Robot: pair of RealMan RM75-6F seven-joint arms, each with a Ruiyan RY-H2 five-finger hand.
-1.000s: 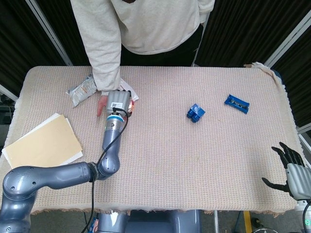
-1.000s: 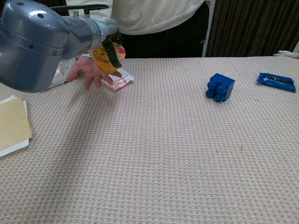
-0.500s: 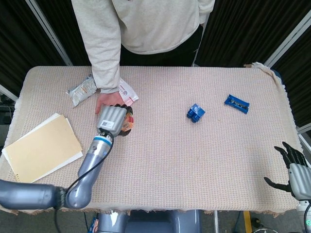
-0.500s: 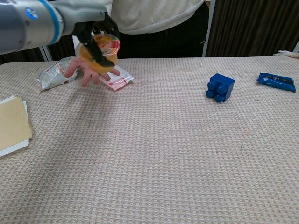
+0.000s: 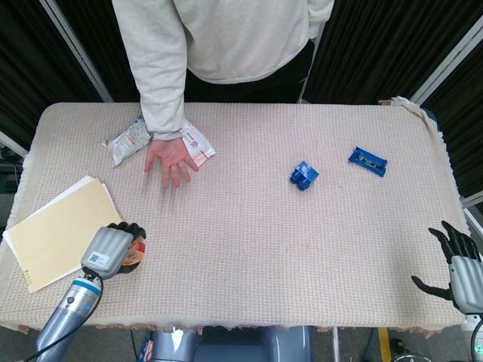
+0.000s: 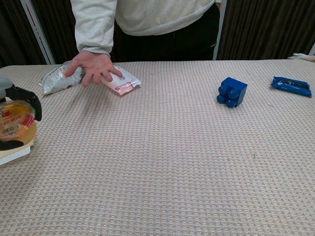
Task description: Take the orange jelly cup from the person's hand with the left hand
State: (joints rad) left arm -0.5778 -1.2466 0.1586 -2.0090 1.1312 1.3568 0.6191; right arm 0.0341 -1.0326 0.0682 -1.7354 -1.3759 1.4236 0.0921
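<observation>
My left hand [image 5: 112, 251] grips the orange jelly cup [image 6: 16, 126] near the table's front left corner, beside the yellow folder [image 5: 64, 230]. In the chest view the cup shows at the far left edge with dark fingers [image 6: 27, 96] wrapped over its top. In the head view only a sliver of the cup [image 5: 136, 255] peeks out beside the hand. The person's hand [image 5: 170, 159] lies flat and empty on the cloth at the back left, far from mine. My right hand [image 5: 459, 263] hangs off the front right corner with fingers spread, holding nothing.
A silver packet [image 5: 126, 141] and a pink-and-white packet [image 5: 198, 145] lie by the person's hand. A blue block [image 5: 303, 175] sits right of centre, a blue wrapper [image 5: 368, 161] further right. The person stands at the table's far edge.
My left hand has carried the jelly cup away from the person's hand, back toward the front left corner. The person's hand now rests flat and empty. My right hand has barely moved.
</observation>
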